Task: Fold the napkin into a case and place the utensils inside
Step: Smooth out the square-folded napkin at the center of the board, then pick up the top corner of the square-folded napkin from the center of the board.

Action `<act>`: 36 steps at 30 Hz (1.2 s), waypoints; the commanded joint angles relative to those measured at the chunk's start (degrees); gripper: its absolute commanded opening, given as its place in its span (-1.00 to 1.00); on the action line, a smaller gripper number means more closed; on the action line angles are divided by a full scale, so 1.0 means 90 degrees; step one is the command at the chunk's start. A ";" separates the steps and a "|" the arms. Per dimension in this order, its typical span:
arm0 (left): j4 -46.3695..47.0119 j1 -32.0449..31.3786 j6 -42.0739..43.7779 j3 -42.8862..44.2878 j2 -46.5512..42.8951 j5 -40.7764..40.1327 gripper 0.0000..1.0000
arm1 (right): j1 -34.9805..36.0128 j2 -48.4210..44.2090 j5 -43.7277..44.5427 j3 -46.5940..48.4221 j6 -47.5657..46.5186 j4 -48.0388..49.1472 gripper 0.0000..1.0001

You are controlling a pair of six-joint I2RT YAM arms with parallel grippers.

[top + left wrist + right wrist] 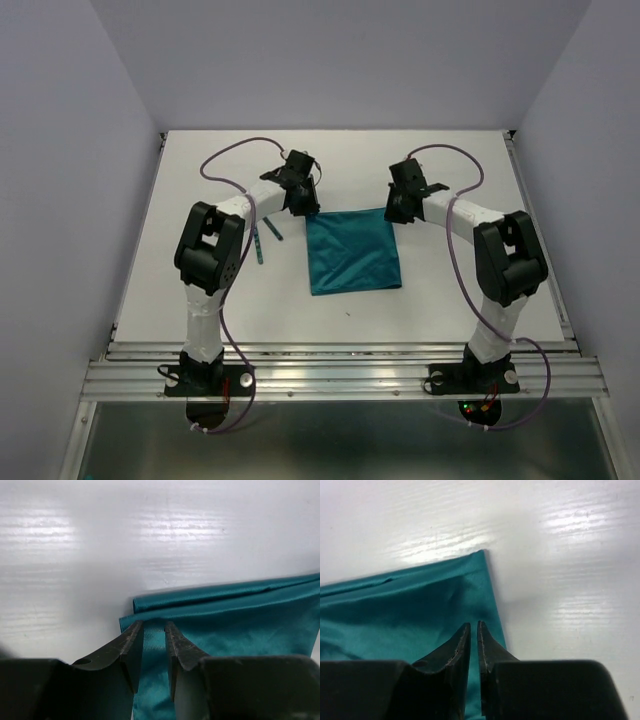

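The teal-green napkin (352, 250) lies flat mid-table, folded over with a doubled far edge (200, 596). My left gripper (304, 208) hovers over the napkin's far left corner (131, 617); its jaws stand open (154, 625) with cloth showing through the gap and nothing pinched. At the far right corner (481, 555), my right gripper (393, 212) points down onto the cloth. Its jaws (473, 625) are parted by a thin slit and hold nothing. Slim teal-handled utensils (259, 243) lie left of the napkin, partly hidden by the left arm.
The white table (460, 300) is walled by pale panels on both sides and at the back. An aluminium rail (340, 370) carrying both arm bases runs along the near edge. Purple cables (225, 160) loop beside each arm.
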 commanded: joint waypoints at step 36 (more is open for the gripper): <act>-0.0506 0.0805 0.0055 -0.1079 -0.2109 -0.0850 -0.25 | 0.2900 -0.1177 0.0306 -0.0345 -0.0433 -0.0025 -0.21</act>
